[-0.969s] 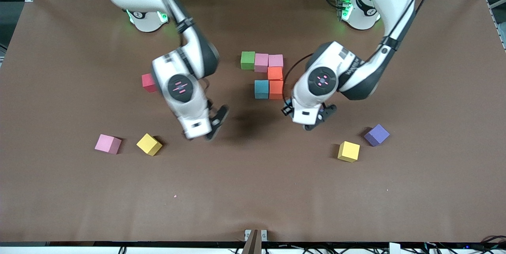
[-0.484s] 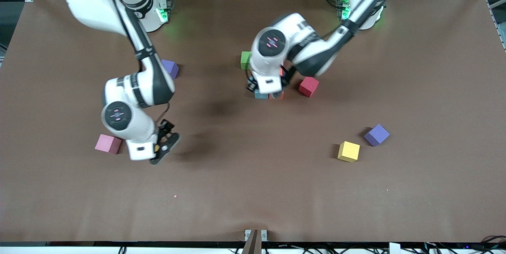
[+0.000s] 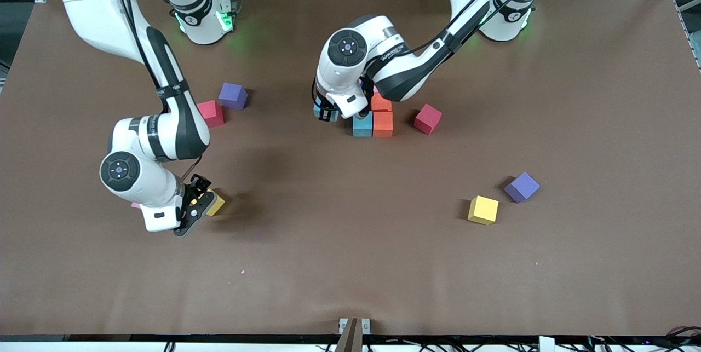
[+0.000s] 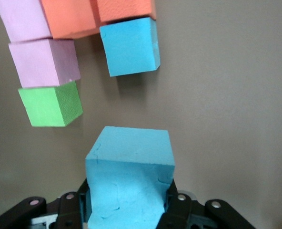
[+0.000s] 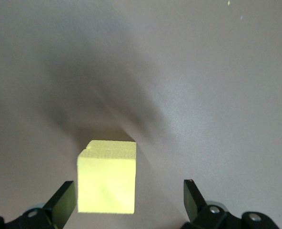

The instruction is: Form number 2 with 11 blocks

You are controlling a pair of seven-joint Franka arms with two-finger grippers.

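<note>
My left gripper (image 4: 129, 202) is shut on a blue block (image 4: 129, 174), high over the table beside the started number 2. That figure shows a green block (image 4: 50, 104), two pink blocks (image 4: 45, 62), two orange blocks (image 3: 383, 123) and a blue block (image 3: 362, 123). In the front view the left gripper (image 3: 328, 113) hides the green and pink ones. My right gripper (image 5: 129, 198) is open above a yellow block (image 5: 106, 176). This yellow block (image 3: 215, 203) lies toward the right arm's end.
A red block (image 3: 427, 119) lies beside the orange ones. Another red block (image 3: 211, 113) and a purple cube (image 3: 233, 95) lie toward the right arm's end. A yellow block (image 3: 483, 209) and a purple cube (image 3: 522, 186) lie toward the left arm's end.
The right arm has swung toward its end of the table and lowered its open gripper toward the yellow block. The left gripper has shifted with the blue block to beside the figure.
</note>
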